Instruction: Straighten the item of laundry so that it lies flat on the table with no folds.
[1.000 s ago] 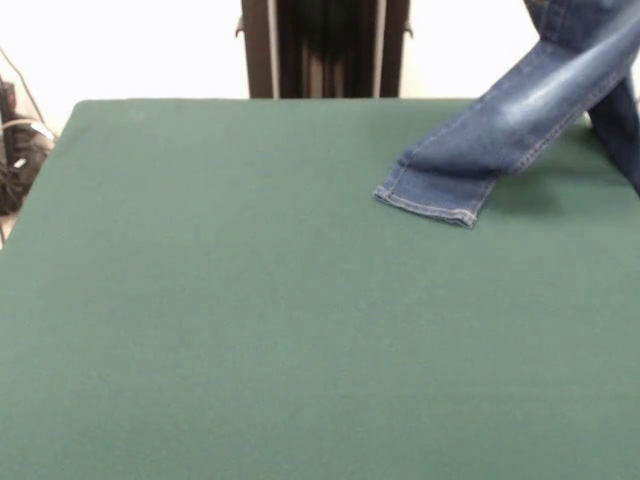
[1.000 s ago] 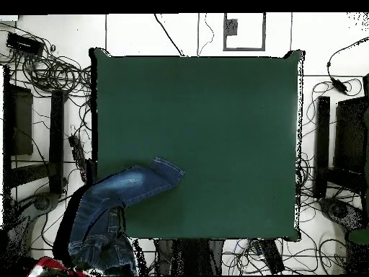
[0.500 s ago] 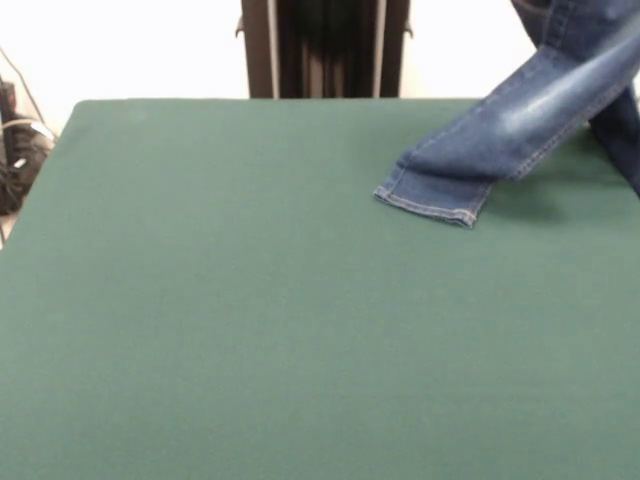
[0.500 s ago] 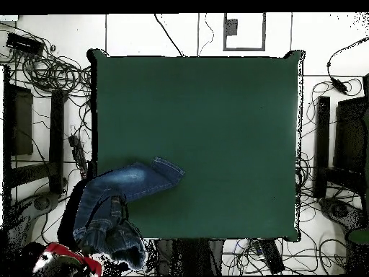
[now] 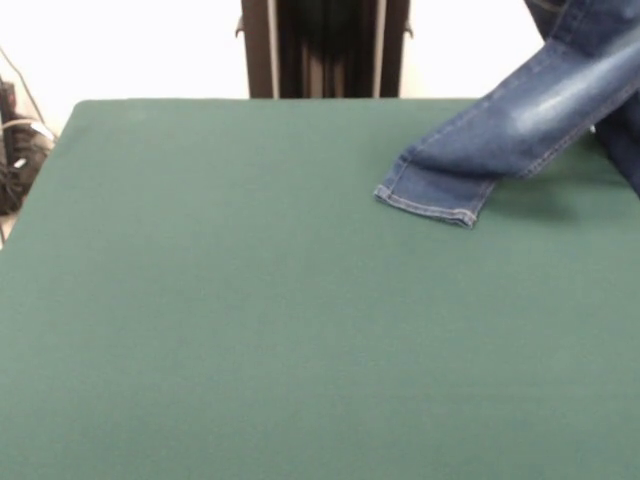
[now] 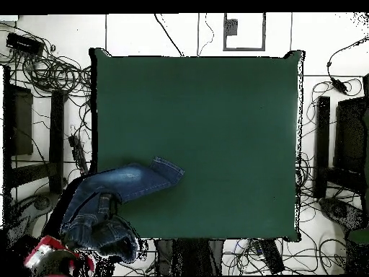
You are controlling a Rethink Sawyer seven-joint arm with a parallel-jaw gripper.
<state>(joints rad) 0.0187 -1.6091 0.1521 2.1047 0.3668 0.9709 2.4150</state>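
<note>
The dark blue jeans (image 5: pixel 520 125) hang raised at the table's far right corner in the front view. One leg slopes down, and its hem (image 5: pixel 428 198) rests on the green table (image 5: pixel 250 320). The other leg hangs dark at the right edge (image 5: pixel 625 140). In the overhead view the hem (image 6: pixel 167 172) lies on the table's lower left part, and the waist is bunched up off the table's corner (image 6: pixel 97 227). My gripper (image 6: pixel 70 252) is at that bunch, mostly covered by denim, shut on the jeans, with the red arm (image 6: pixel 50 261) behind it.
The pedestal (image 5: pixel 322 48) stands at the table's far edge. Cables and dark equipment (image 6: pixel 43 108) lie on the floor around the table. The rest of the table (image 6: pixel 216 130) is bare green cloth.
In the overhead view the red arm and the bunched waist have shifted up in the picture. The hem on the table has stayed where it was.
</note>
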